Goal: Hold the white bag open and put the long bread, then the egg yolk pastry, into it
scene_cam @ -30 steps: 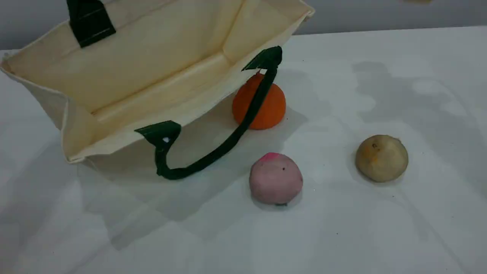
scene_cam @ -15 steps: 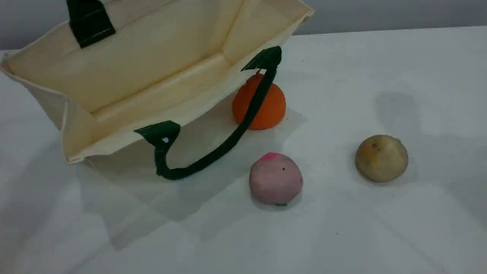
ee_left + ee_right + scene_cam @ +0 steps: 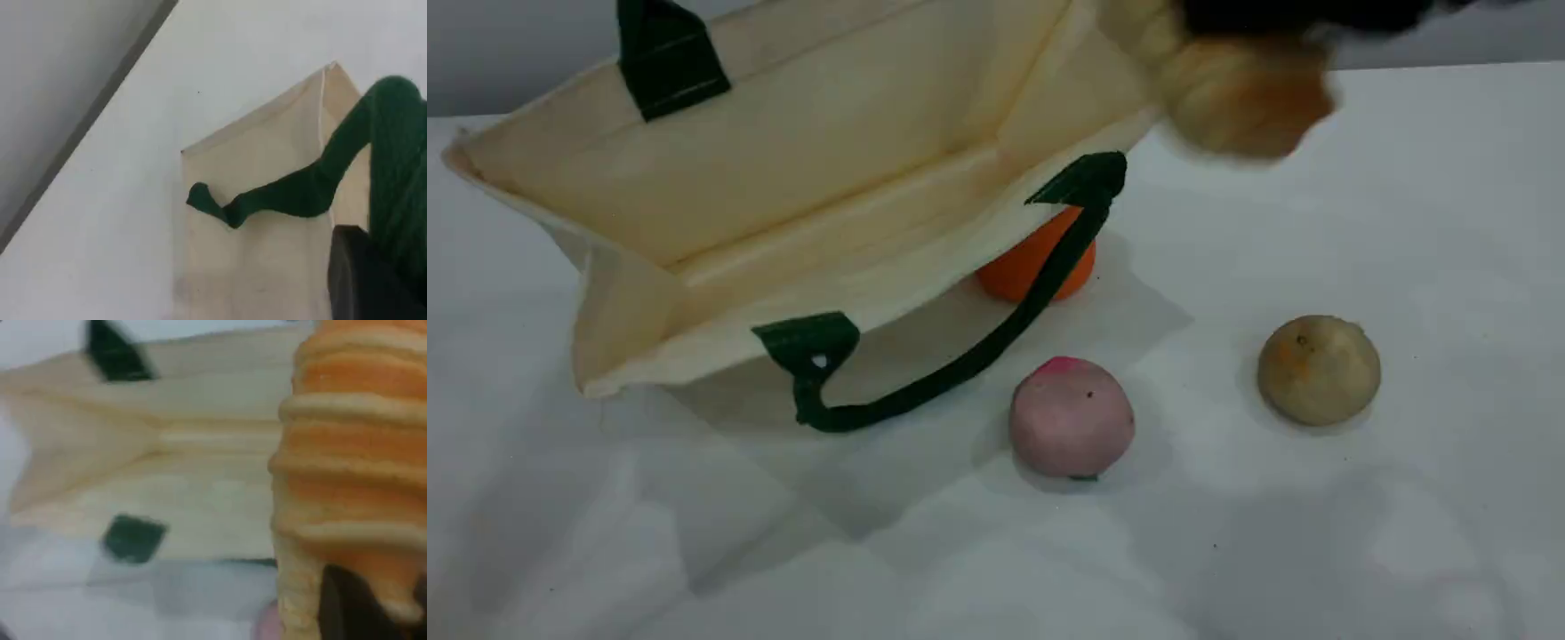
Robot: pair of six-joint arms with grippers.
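The white bag (image 3: 800,178) lies tilted with its mouth wide open toward the scene camera. Its far green handle (image 3: 667,62) runs up out of frame. In the left wrist view my left gripper (image 3: 373,280) is shut on that green strap (image 3: 393,160), above the bag's side (image 3: 267,260). The long bread (image 3: 1232,98), ribbed in orange and cream, hangs blurred beside the bag's right rim. My right gripper (image 3: 1303,13) is shut on it, and the loaf (image 3: 353,473) fills the right wrist view over the bag (image 3: 200,473). The egg yolk pastry (image 3: 1319,369) sits on the table at right.
A pink ball with a red top (image 3: 1072,416) rests near the table's middle. An orange fruit (image 3: 1024,267) is half hidden behind the bag's lower rim and its slack front handle (image 3: 960,360), which lies on the white table (image 3: 1316,533).
My right gripper has swept in from the top right with the long bread, toward the bag's mouth. The bag has shifted right and down, covering more of the orange fruit.
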